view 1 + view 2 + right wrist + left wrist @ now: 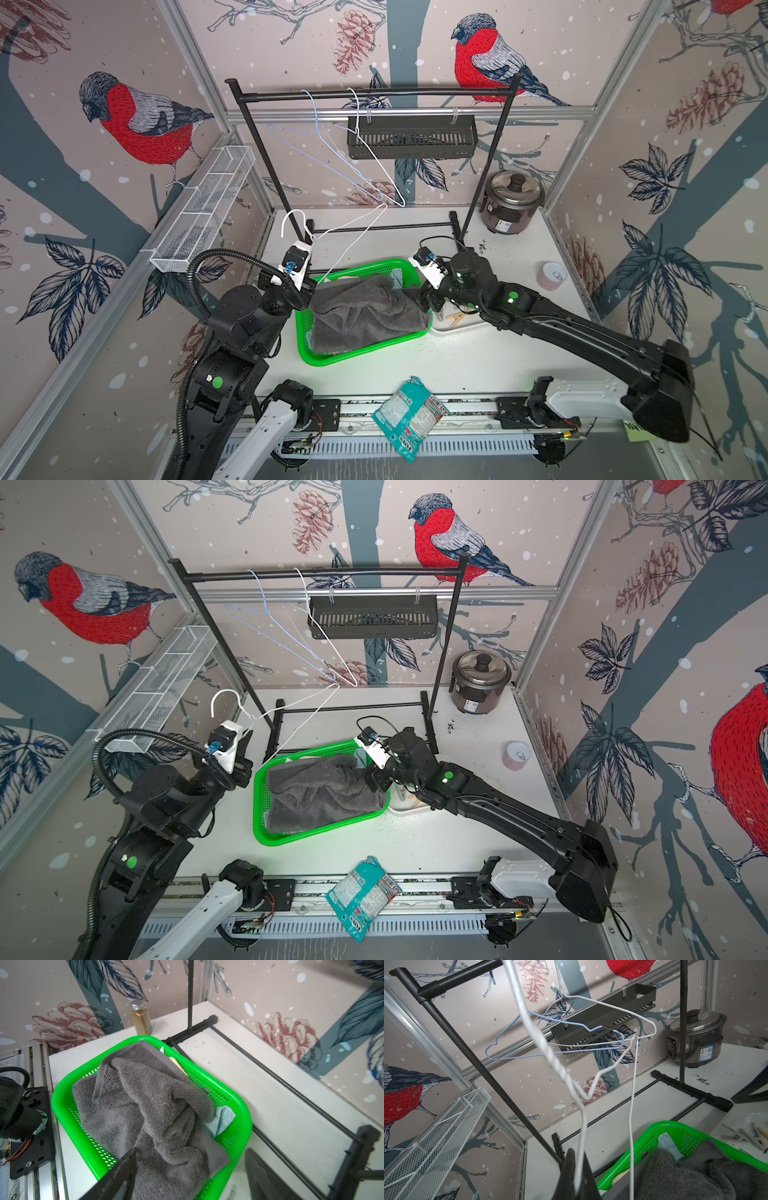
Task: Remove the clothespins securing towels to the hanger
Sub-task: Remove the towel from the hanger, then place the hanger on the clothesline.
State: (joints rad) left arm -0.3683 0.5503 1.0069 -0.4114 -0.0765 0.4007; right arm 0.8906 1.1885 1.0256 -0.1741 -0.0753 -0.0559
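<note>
My left gripper point(578, 1153) is shut on the wire of a bare white hanger point(583, 1122), held tilted above the table's left side point(345, 232). No towel or clothespin hangs on it. A dark grey towel point(365, 316) lies crumpled in the green basket point(357, 266), with a light blue towel point(223, 1120) tucked under it. My right gripper point(192, 1150) is open, its fingers straddling the basket's right rim above the grey towel point(145, 1095). Several clothespins point(753, 1136) lie on a white plate point(469, 326) right of the basket.
A black rack point(374, 93) at the back carries a blue hanger point(328, 145) and another white hanger point(374, 153). A rice cooker point(513, 201) and a pink cup point(552, 275) stand at the right. A snack packet point(409, 415) lies at the front edge; a spice bottle point(141, 1018) stands left of the basket.
</note>
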